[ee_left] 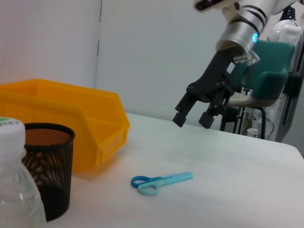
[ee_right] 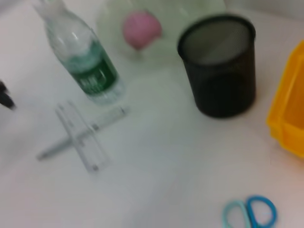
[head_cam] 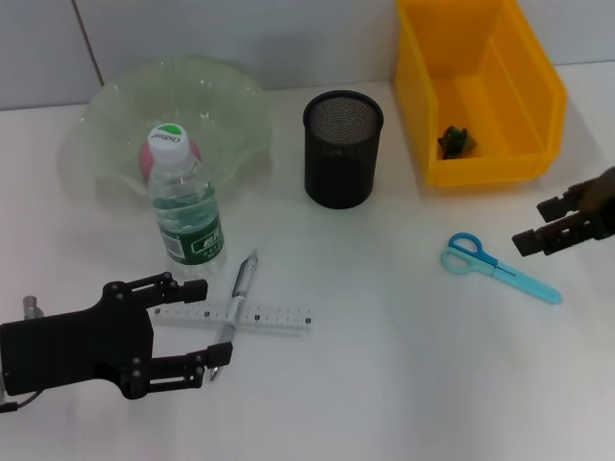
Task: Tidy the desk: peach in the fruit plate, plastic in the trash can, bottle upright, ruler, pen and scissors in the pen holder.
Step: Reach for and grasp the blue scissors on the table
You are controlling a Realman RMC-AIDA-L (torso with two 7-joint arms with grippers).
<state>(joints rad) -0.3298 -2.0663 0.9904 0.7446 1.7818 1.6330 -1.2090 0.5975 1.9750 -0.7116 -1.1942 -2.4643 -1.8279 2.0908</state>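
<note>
A pink peach (head_cam: 144, 165) lies in the green glass fruit plate (head_cam: 115, 106). In front of it the bottle (head_cam: 184, 216) stands upright. Just before the bottle, a silver pen (head_cam: 237, 305) lies across a clear ruler (head_cam: 279, 318). My left gripper (head_cam: 213, 322) is open at the table's near left, its fingertips either side of the ruler's left end. The blue scissors (head_cam: 500, 267) lie flat at the right, and my right gripper (head_cam: 530, 225) hovers open just right of them. The black mesh pen holder (head_cam: 343, 149) stands in the middle. Green plastic (head_cam: 455, 141) sits in the yellow trash can (head_cam: 519, 168).
The white wall runs close behind the plate and the bin. In the left wrist view, a teal chair (ee_left: 270, 76) stands beyond the table's far edge. Bare white tabletop stretches between the pen and the scissors.
</note>
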